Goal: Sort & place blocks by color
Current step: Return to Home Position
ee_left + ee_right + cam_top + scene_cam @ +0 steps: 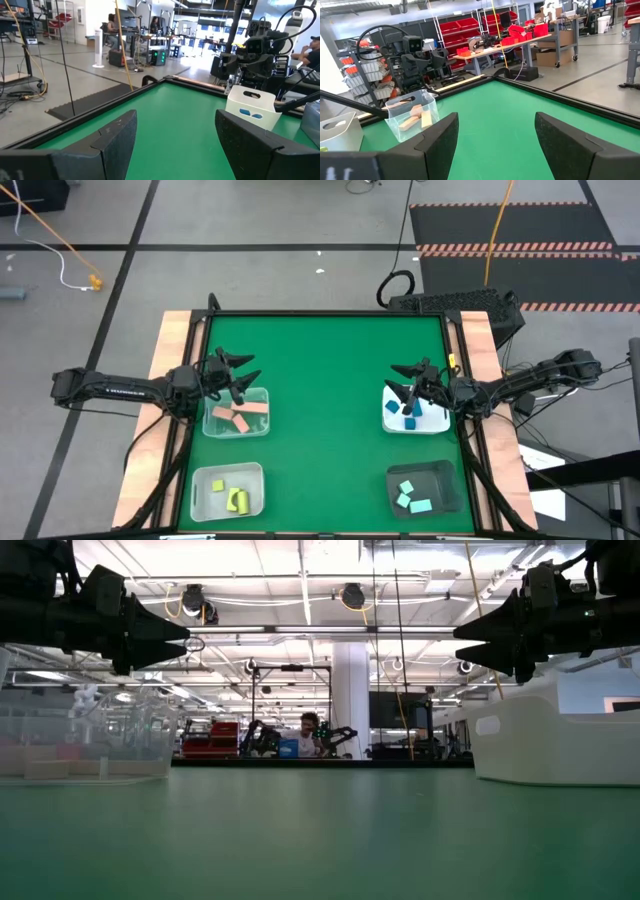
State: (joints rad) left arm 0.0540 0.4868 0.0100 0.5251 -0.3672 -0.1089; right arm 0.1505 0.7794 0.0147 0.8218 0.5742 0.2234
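Both hands hang released and empty, fingers spread wide. The left hand [243, 374] hovers over the clear tray [262, 394], with the salmon blocks [237, 417] just below and beside it; the yellow-green blocks [236, 500] lie farther off in a white tray [200, 480]. The right hand [397, 380] sits above the blue blocks [410, 412], the teal blocks [412, 496] beyond in the dark tray [445, 477]. No block lies loose on the green surface [330, 420], so neither hand likely has anything to reach for
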